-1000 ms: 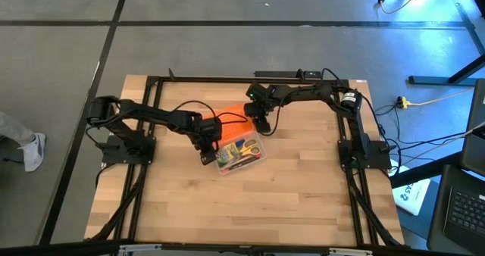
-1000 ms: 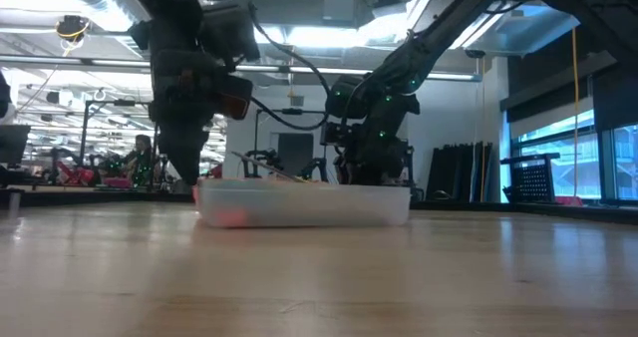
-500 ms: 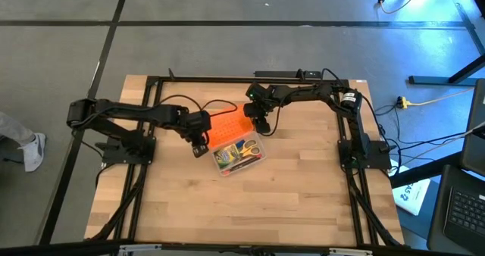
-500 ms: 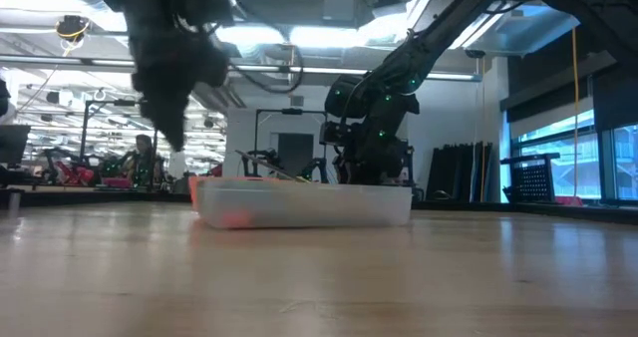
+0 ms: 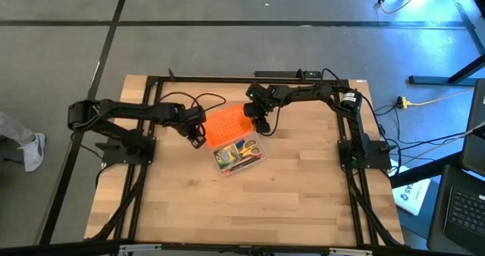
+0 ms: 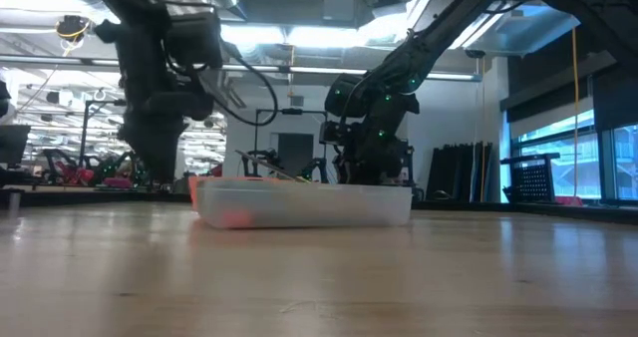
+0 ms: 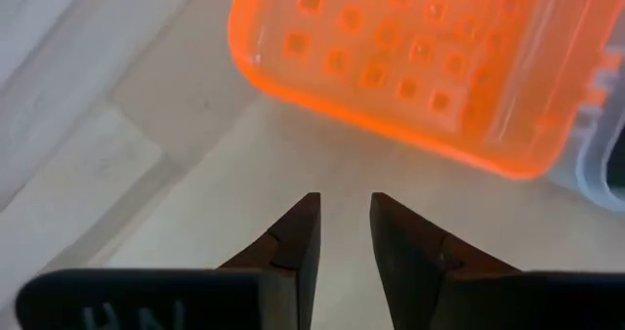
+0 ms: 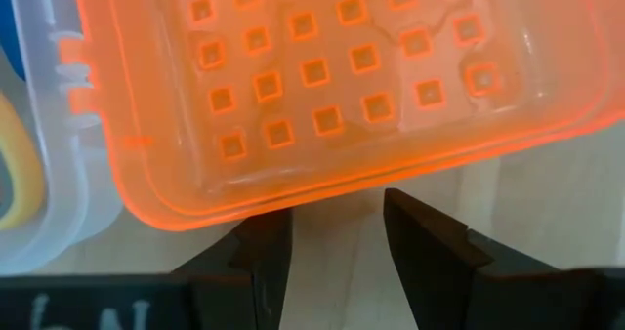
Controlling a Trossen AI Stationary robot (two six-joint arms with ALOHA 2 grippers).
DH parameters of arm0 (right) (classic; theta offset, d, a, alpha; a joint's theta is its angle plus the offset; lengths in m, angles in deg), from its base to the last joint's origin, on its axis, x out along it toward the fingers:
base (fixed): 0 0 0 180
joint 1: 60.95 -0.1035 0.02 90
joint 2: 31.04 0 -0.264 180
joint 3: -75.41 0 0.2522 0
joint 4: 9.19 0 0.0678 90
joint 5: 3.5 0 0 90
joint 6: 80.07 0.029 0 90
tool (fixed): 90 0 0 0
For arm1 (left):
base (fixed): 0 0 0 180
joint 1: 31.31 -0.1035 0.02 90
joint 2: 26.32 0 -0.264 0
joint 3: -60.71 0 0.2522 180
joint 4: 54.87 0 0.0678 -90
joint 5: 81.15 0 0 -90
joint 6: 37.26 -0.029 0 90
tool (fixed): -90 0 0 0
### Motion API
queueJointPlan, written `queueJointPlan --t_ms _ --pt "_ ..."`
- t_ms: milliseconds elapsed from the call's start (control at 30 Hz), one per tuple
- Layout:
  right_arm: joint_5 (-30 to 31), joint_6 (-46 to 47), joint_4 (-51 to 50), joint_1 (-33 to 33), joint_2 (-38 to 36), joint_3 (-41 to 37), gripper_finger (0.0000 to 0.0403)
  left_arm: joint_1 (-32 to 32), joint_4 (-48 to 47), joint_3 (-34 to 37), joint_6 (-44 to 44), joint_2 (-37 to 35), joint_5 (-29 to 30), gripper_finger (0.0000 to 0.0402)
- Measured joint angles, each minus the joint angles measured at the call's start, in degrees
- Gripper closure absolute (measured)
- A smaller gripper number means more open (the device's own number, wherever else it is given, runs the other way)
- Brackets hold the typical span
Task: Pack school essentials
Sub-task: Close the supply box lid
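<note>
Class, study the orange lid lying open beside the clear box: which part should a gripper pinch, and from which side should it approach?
Pinch the orange lid at its free long edge, the one away from the clear box. It lies flat, hinged open, so only that thin raised rim fits between fingers. The right gripper, open, faces a short side edge instead; approaching low from the table's far side looks best.

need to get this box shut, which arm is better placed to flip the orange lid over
Right, probably. The right claw sits open at a short side edge of the orange lid, the edge just ahead of its fingers. The left claw is open too, but apart from the lid.
</note>
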Motion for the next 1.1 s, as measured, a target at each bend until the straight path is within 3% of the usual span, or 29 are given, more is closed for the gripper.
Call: queueJointPlan --t_ms 633,1100 --pt "0.1 0.2 0.2 0.0 0.0 0.0 0.0238 -5.3 19.1 9.4 -3.2 0.0 1.7 0.0315" --pt "0.2 0.2 0.1 0.0 0.0 0.0 0.0238 -5.4 21.5 9.5 -7.4 0.0 2.9 0.0315"
